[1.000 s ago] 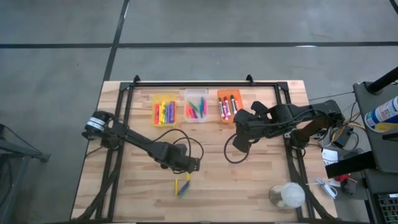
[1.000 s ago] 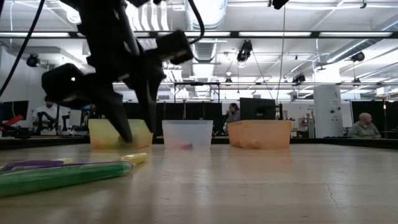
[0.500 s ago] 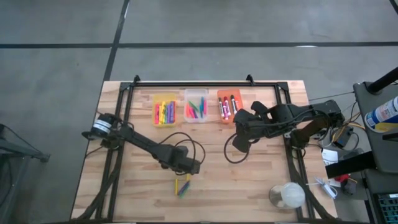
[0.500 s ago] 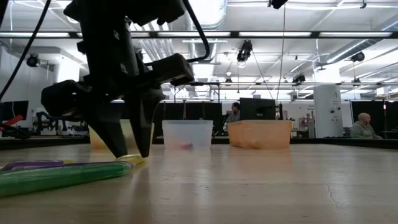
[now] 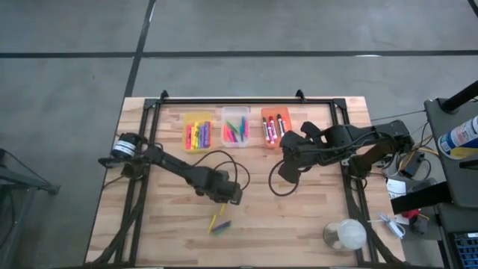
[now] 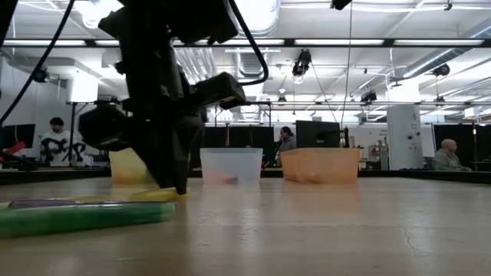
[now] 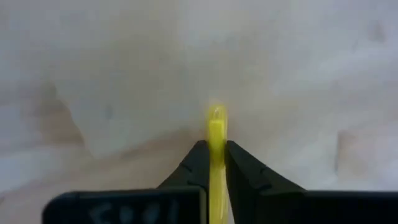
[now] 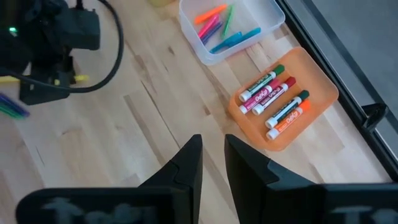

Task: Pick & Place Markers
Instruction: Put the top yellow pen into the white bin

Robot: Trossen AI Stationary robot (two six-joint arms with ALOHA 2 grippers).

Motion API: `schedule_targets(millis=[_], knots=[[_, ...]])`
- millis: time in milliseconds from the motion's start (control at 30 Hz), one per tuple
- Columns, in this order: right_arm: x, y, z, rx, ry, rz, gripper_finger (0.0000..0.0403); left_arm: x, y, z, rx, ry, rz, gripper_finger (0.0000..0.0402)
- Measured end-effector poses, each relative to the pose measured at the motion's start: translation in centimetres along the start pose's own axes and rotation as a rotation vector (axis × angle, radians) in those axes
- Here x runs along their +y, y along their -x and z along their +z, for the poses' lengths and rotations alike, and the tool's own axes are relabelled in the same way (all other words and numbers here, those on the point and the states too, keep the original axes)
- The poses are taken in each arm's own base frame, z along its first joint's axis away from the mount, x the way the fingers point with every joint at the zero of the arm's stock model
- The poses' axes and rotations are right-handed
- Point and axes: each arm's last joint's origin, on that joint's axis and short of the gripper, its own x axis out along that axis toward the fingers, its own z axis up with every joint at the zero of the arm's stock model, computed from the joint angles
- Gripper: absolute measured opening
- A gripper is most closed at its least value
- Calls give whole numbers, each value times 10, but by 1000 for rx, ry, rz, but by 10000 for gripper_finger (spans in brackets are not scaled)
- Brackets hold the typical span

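Left gripper (image 7: 216, 163), low over the pale wooden tabletop (image 5: 314, 217) near its middle, fingers pinched on a yellow marker (image 7: 216, 134); the marker's tip projects just past the fingertips, and in the low view its far end lies at or just above the boards beside the gripper (image 6: 175, 182). Just beside this gripper, toward the table's near edge, a green marker (image 6: 84, 217) and a purple marker (image 6: 34, 204) lie flat on the wood, side by side.

Right gripper (image 8: 212, 163), held above the boards to the right of the left one and well apart from it; its fingers stand close together with a narrow gap, and nothing shows between them. Ahead of it, along the far edge of the table, stand three small bins in a row: an orange bin (image 8: 317, 84) with white-bodied markers (image 8: 273, 102) capped in red, green and orange; a clear bin (image 8: 205, 53) with pink, green and blue markers; and a yellow bin (image 5: 187, 119) with mixed bright markers.

A black metal frame (image 5: 239, 101) borders the table; a clear round container (image 5: 345, 235) stands at its near right corner. Beyond the table: grey floor, ceiling strip lights, a dark monitor (image 6: 318, 134), and seated people (image 6: 449, 156) at distant benches.
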Motion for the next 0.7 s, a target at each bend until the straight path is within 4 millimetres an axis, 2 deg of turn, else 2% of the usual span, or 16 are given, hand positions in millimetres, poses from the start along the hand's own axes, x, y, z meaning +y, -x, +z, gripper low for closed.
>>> schedule_targets(millis=[200,333,500,700], knots=[[0,0,0,0,0,0,61,-8,6,21,-101,-19,-23,24],[0,0,0,-1,0,0,61,-19,15,44,-163,-47,-50,30],[0,0,0,-1,6,0,61,-33,40,80,-225,-70,-115,28],[0,0,0,0,6,0,61,-33,82,136,-332,-88,-95,28]])
